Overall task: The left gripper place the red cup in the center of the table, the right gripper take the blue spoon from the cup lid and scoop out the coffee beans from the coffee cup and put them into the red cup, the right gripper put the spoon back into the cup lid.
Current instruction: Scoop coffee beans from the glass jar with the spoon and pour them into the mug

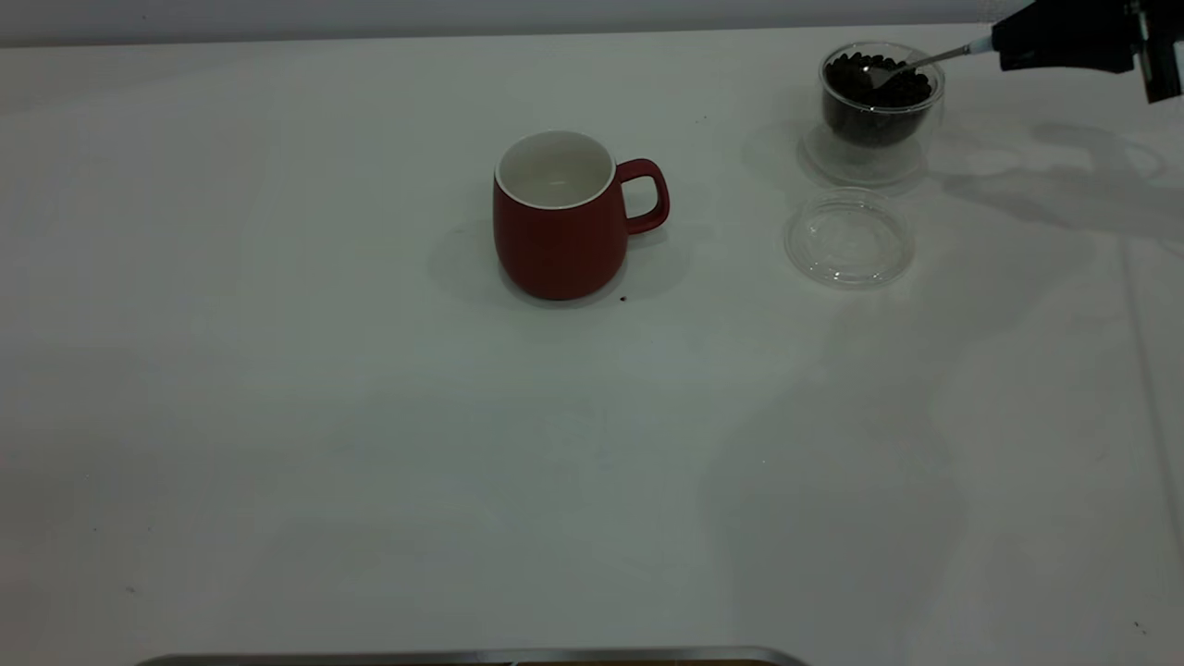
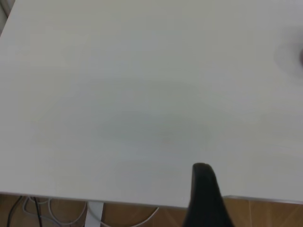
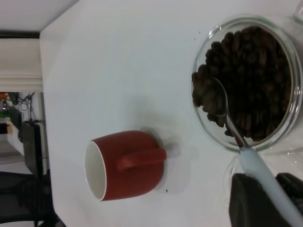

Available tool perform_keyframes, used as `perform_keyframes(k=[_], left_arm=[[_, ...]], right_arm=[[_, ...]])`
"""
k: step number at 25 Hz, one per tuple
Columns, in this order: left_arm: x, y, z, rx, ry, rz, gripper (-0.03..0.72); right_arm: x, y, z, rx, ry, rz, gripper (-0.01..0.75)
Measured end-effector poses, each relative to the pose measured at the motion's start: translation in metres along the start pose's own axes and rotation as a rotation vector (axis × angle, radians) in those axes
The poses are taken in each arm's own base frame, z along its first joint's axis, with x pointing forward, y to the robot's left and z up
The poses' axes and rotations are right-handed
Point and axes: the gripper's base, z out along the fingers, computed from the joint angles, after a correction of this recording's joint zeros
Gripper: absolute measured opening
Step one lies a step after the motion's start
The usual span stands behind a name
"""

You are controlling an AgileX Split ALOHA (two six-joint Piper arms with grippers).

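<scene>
Two hands on the rig: right hand [image 1: 1004, 46] is pinching the blue spoon [image 1: 925, 60] by its handle, bowl dipping into the coffee beans [image 1: 879, 79] in the coffee cup [image 1: 881, 102] at the worktop's [image 1: 370, 416] far right. Red cup [image 1: 560, 217] is standing upright mid-worktop, cup lid [image 1: 849, 239] lying bare just beside the coffee cup. Left hand [image 2: 206, 198] is idling over bare worktop near its edge, only one finger showing, so can't tell its state

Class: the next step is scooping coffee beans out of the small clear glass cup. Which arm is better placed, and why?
Right. The right gripper holds the pale-blue-handled steel spoon, its bowl already among the dark coffee beans in the clear glass cup. The left gripper is over bare table.
</scene>
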Motion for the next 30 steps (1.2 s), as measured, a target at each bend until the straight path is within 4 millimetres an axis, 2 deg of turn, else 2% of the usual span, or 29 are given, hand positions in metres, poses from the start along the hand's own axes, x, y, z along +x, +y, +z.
perform_keyframes(k=[6,12,30], left_arm=[[0.0,0.0,0.0,0.0,0.0,0.0,0.561],[0.0,0.0,0.0,0.0,0.0,0.0,0.561],[0.0,0.0,0.0,0.0,0.0,-0.001,0.561]], right_arm=[[0.002,-0.01,0.002,-0.009,-0.006,0.031,0.101],[0.0,-0.014,-0.006,-0.017,-0.027,0.041,0.101],[-0.004,-0.009,-0.009,-0.094,-0.073,0.052,0.101]])
